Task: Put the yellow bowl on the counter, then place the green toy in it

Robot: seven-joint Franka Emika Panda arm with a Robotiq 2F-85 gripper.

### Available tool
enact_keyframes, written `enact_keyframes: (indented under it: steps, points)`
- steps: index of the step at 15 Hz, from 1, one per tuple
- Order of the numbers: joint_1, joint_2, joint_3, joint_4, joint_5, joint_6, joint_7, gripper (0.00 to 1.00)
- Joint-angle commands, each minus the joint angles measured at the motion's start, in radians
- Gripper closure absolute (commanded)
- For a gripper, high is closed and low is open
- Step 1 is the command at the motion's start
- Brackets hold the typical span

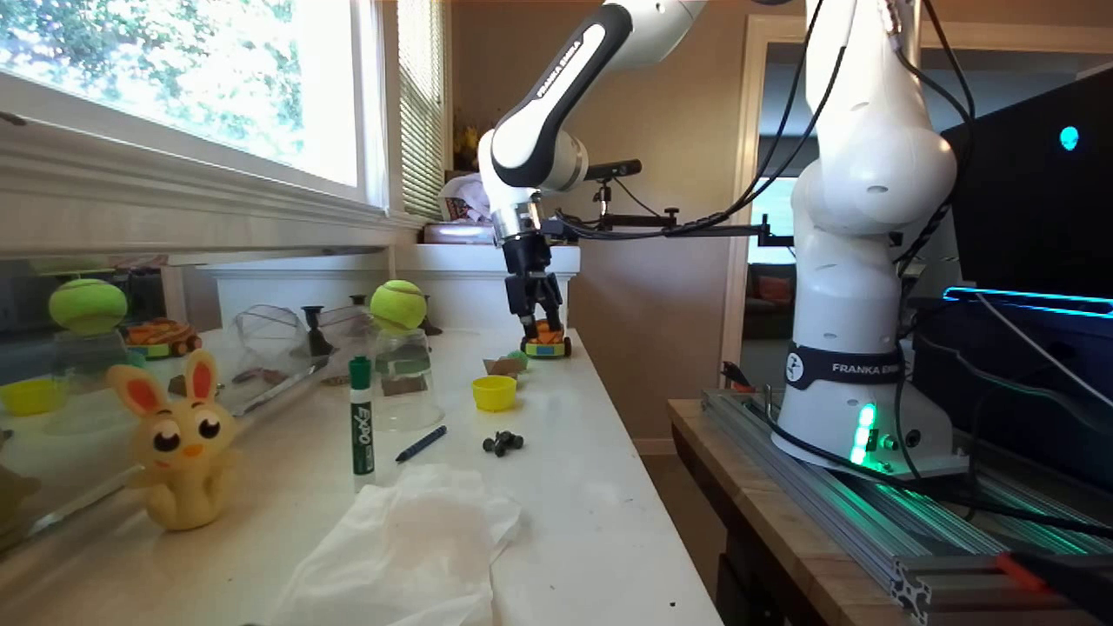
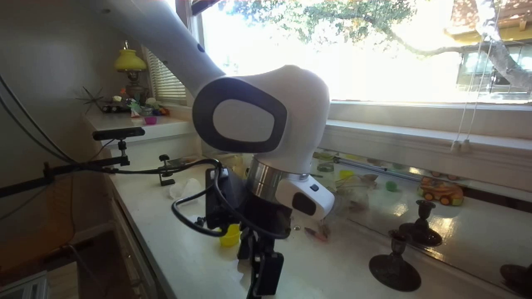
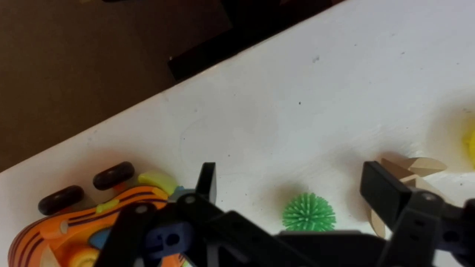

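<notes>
The yellow bowl stands upright on the white counter. It is partly behind the gripper in an exterior view, and its edge shows at the right of the wrist view. The green toy, a spiky ball, lies on the counter; only a little of it shows in an exterior view. My gripper is open and empty above the counter. In the wrist view the green toy lies between the fingers' lines, nearer the palm, and its lower part is hidden. The gripper also shows in an exterior view.
An orange toy car stands beside the green toy, under the gripper. A brown folded piece lies by the right finger. A tennis ball sits on a clear cup. Dark candle holders and a mirror line the counter's back.
</notes>
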Motion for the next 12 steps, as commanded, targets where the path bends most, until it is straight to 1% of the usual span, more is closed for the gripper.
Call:
enact_keyframes:
  steps: [1,6,12]
  points:
    - [0.004,0.017,0.006,0.003,0.059,0.026,-0.041,0.00]
    - [0.005,0.045,0.014,0.011,0.094,0.058,-0.051,0.00]
    - [0.001,0.069,0.016,0.028,0.104,0.112,-0.040,0.00]
